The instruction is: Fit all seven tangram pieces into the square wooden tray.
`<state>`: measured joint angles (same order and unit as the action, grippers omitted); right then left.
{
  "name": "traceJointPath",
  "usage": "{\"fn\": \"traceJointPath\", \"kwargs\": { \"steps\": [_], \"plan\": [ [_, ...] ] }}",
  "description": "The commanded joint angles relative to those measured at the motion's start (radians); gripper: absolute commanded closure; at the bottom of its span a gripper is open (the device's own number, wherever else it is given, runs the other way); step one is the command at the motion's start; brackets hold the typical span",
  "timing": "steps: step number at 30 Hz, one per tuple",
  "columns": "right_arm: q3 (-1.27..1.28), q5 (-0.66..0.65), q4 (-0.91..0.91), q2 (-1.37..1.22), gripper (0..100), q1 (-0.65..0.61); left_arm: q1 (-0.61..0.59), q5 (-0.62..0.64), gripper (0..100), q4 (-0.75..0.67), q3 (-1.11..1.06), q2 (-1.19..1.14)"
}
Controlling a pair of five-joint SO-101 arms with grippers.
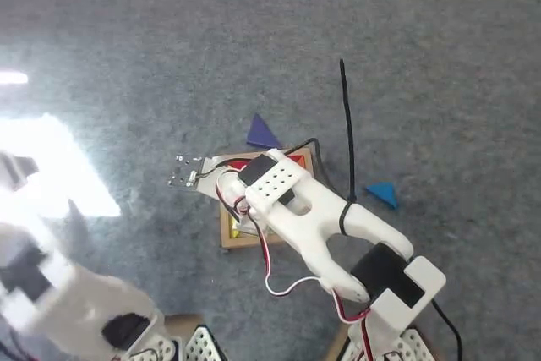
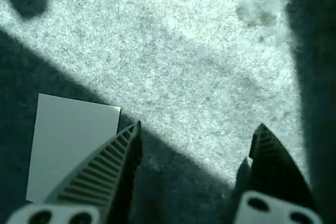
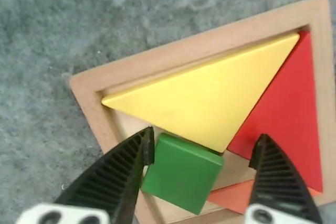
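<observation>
**Right wrist view.** The right gripper (image 3: 205,135) is hovering with its two black ribbed fingers (image 3: 118,177) spread wide and released, gripping nothing. A green square (image 3: 181,171) is lying under the gap between them, inside the square wooden tray (image 3: 86,85). It is touching the yellow triangle (image 3: 205,95), which is lying just beyond the fingertips. A red triangle (image 3: 286,108) is sitting against the yellow one, beyond one fingertip. An orange piece (image 3: 231,198) is showing beside the green square, near that same finger.

**Left wrist view.** The left gripper (image 2: 199,125) is hanging open over the grey carpet (image 2: 184,51), holding nothing. A white card (image 2: 71,145) is lying flat just outside one finger.

**High view.** The right arm (image 1: 321,217) is stretching over the tray, covering much of it. A dark blue triangle (image 1: 262,133) is lying on the carpet just past the tray. A light blue triangle (image 1: 383,194) is lying well apart from the claw, near a black cable (image 1: 347,124).
</observation>
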<state>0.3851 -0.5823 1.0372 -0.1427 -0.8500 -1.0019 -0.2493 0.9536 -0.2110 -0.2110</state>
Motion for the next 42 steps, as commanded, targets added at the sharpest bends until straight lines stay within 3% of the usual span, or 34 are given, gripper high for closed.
{"fn": "traceJointPath", "kwargs": {
  "steps": [1,7,13,18,20,29,42],
  "plan": [
    [-0.04,-0.005,0.004,0.018,70.6,0.018,0.025,-0.071,68,-0.233,-0.444,0.456],
    [-0.043,0.031,0.016,0.076,70.6,0.113,0.078,-0.166,68,-0.373,-0.877,0.879],
    [0.064,0.031,0.048,0.285,70.7,0.214,0.158,-0.201,68,-0.428,-1.076,0.957],
    [0.261,0.028,-0.073,0.363,70.7,0.214,0.166,-0.201,67,-0.842,-1.314,0.956],
    [0.281,0.028,-0.094,0.351,70.7,0.213,0.167,-0.199,65,-0.918,-1.363,0.951],
    [0.239,0.032,-0.153,0.186,70.7,0.217,0.163,-0.109,65,-0.89,-1.351,0.957],
    [0.247,0.078,-0.145,0.15,70.7,0.143,0.158,-0.109,65,-0.887,-1.326,0.957]
  ]
}}
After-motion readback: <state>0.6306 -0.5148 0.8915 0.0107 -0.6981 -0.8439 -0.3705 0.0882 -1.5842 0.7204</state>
